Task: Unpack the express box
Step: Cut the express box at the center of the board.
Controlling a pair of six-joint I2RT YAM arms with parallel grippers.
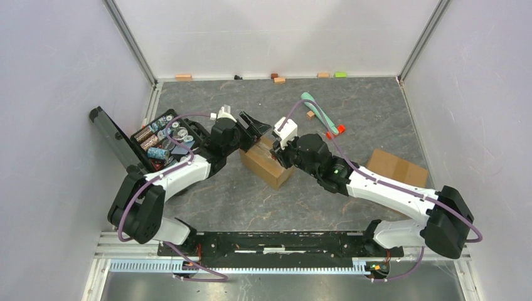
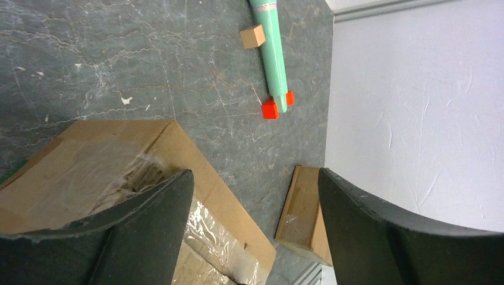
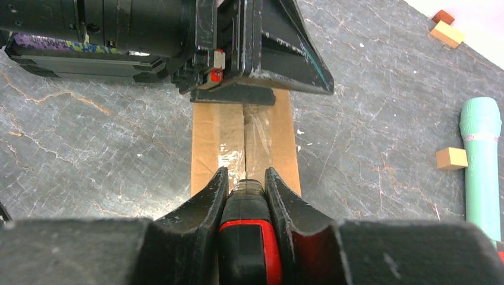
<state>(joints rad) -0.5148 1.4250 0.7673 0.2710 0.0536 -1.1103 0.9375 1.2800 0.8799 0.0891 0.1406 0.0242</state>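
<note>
Fig. Slitting the taped seam (image 3: 245, 139) of the box (image 1: 266, 162), which lies sealed at mid-worktop (image 1: 351, 119).
My right hand (image 3: 245, 178) is clamped on a red-and-black cutter (image 3: 246, 237), tip set on the seam so the flaps can be freed. My left hand (image 2: 254, 178), fingers spread apart, sits at the far end (to steady the box, I judge), one finger over the lid, the other past its edge.

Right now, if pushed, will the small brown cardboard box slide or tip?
Small brown cardboard box likely slides: it lies flat on the smooth grey marbled table, and the open left end effector isn't clamping it. Tipping seems unlikely; it sits low and long.
</note>
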